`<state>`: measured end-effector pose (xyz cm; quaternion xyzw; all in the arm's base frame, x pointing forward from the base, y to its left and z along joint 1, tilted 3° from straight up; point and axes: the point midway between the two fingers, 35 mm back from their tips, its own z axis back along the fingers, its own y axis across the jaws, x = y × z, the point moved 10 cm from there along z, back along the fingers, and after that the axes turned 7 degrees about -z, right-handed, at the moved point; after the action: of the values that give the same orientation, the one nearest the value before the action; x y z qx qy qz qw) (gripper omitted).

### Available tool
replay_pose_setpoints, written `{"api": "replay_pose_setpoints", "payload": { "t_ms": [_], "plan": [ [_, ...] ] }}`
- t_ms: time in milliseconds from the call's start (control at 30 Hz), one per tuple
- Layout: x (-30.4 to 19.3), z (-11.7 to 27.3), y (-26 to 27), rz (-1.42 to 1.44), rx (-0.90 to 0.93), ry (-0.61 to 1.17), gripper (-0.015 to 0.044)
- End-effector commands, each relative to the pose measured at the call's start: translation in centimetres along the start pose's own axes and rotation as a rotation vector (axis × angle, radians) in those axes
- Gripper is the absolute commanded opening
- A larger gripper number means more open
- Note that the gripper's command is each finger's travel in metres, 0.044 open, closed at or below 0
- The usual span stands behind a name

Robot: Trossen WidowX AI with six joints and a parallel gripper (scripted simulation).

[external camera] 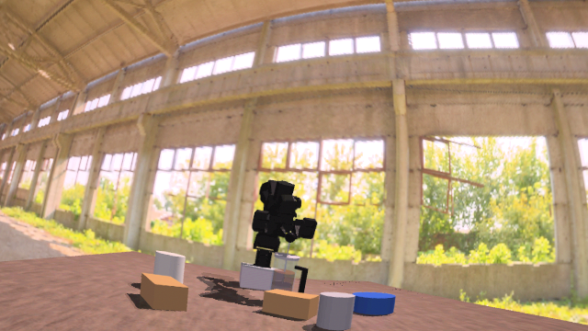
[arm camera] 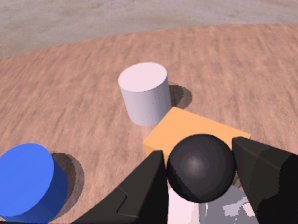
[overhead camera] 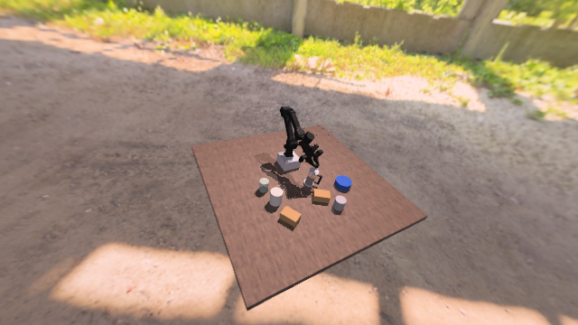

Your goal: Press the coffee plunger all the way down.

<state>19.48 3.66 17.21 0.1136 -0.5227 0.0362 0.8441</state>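
Blue disc (arm camera: 27, 181) lies at the far left of the wrist view, flat on the brown board (arm camera: 73, 106). Right of it, farther off, stands a pale cylinder (arm camera: 144, 92), with an orange block (arm camera: 180, 133) just beside it, nearer the camera. Next comes the gripper (arm camera: 200, 169), its two black fingers clamped on the black knob (arm camera: 200, 167) of the plunger, one on each side. Below the knob the pale top of the press (arm camera: 189, 219) shows between the fingers. In the exterior view the press (external camera: 286, 273) stands upright just right of the arm's grey base (external camera: 255, 276), its black handle (external camera: 301, 279) pointing right.
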Motion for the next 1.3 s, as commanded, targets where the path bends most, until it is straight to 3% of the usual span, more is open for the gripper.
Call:
{"api": "replay_pose_setpoints", "payload": {
  "t_ms": [0,1267],
  "plan": [
    [-1.7,-0.8,-0.2,-0.012,-0.01,0.069,0.0118],
    [-0.7,-2.3,0.0,-0.012,-0.01,0.067,0.0118]
  ]
}}
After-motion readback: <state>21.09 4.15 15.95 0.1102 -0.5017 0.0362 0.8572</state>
